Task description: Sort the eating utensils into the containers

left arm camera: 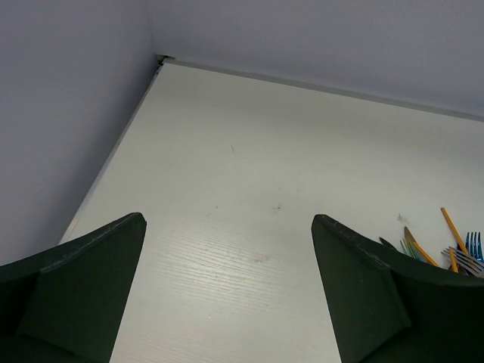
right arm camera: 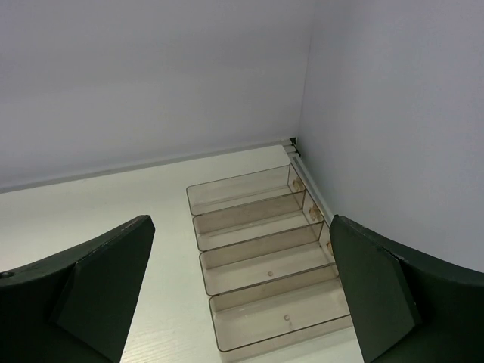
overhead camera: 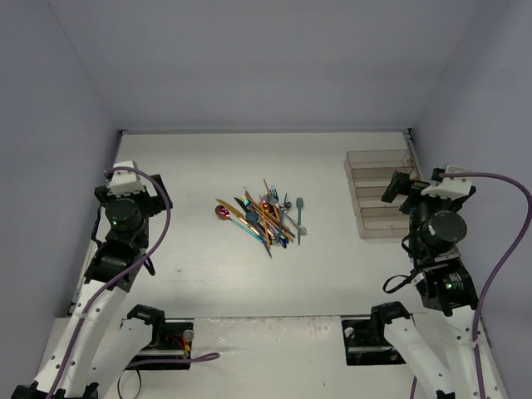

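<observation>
Cutlery of thin coloured metal (overhead camera: 264, 218) lies heaped mid-table; four joined clear plastic trays (overhead camera: 374, 188) sit far right. Left gripper (left arm camera: 227, 220) and right gripper (right arm camera: 242, 221) gape wide, empty.

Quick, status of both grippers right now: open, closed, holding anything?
Left gripper: open, jaws wide apart, holding nothing.
Right gripper: open, jaws wide apart, holding nothing.
</observation>
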{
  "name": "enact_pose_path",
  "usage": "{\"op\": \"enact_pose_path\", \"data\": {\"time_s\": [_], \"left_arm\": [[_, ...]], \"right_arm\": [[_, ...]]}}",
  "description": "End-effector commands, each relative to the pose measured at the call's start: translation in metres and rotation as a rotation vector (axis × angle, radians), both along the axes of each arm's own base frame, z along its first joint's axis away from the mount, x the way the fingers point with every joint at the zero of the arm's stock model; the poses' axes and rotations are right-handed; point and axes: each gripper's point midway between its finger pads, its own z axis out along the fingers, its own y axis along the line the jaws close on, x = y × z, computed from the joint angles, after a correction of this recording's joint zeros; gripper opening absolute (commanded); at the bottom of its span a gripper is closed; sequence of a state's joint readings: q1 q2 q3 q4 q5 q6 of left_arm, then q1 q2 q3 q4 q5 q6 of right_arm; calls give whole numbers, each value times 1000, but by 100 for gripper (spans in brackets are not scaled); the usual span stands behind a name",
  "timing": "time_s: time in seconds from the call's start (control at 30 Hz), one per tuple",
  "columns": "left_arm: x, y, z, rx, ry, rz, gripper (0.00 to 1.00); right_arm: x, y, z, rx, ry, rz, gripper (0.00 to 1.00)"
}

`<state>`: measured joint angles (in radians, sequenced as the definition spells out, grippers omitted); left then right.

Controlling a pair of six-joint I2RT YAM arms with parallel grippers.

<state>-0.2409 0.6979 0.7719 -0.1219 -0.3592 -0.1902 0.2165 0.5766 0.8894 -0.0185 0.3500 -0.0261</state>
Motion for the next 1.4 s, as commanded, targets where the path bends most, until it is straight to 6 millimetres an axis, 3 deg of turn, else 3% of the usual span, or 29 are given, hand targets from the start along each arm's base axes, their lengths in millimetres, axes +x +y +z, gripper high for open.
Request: {"op": "enact_pose_path", "data": {"time_s": [0.0, 0.13, 0.37, 0.5, 0.57, 0.67, 0.87, 1.1, 1.37], "left_arm": [[6, -4, 26, -30, -90, -15, 90], [6, -4, 25, -26, -85, -14, 90], [8, -6, 22, -31, -75, -22, 90], [8, -7, 21, -33, -68, -26, 90], [8, -6, 21, -31, -68, -24, 90], [8, -7, 21, -35, -69, -26, 90], [7, -7, 17, -33, -61, -26, 90], [8, -9, 16, -33, -62, -35, 90], [8, -10, 14, -27, -57, -36, 90]], "right_arm": [[11, 2, 3, 22, -32, -8, 100], [15, -4, -8, 98, -23, -62, 100], [54, 23, -25, 107, 87, 37, 100], [84, 55, -48, 157, 184, 126, 100], [100, 78, -70, 171, 257, 162, 100], [109, 125, -96, 163, 340, 220, 100], [132, 182, -152, 207, 484, 237, 99], [149, 229, -219, 291, 632, 225, 76], [141, 267, -271, 324, 721, 200, 55]]}}
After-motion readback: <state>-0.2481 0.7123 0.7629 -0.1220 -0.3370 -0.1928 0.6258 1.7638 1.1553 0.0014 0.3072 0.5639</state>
